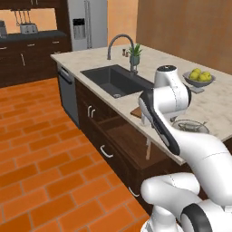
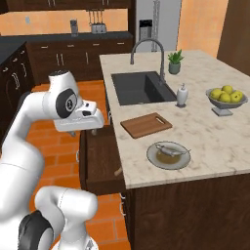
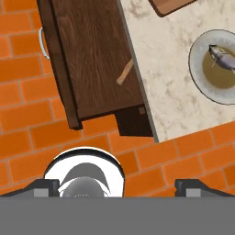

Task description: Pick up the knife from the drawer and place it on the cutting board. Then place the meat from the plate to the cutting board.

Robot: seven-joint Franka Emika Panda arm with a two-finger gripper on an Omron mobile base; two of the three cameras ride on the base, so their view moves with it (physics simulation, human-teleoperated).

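Lying in the open drawer (image 3: 92, 59) at its 3 o'clock edge beside the counter (image 3: 170, 82), the knife (image 3: 125, 73) looks slim, stiff and light, best pinched across its wooden handle; the gripper (image 3: 117, 186) hovers above, fingers spread apart, holding nothing.

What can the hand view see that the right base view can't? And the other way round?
Hand view's own: the small curved silver handle on the drawer's front.

Right base view's own: the dark sink, the curved grey faucet, the green potted plant and the grey footed bowl of yellow fruit.

Shared: the open dark-brown wooden drawer, the knife's light brown handle, the round grey-rimmed plate with the pale meat, and the brown wooden cutting board.
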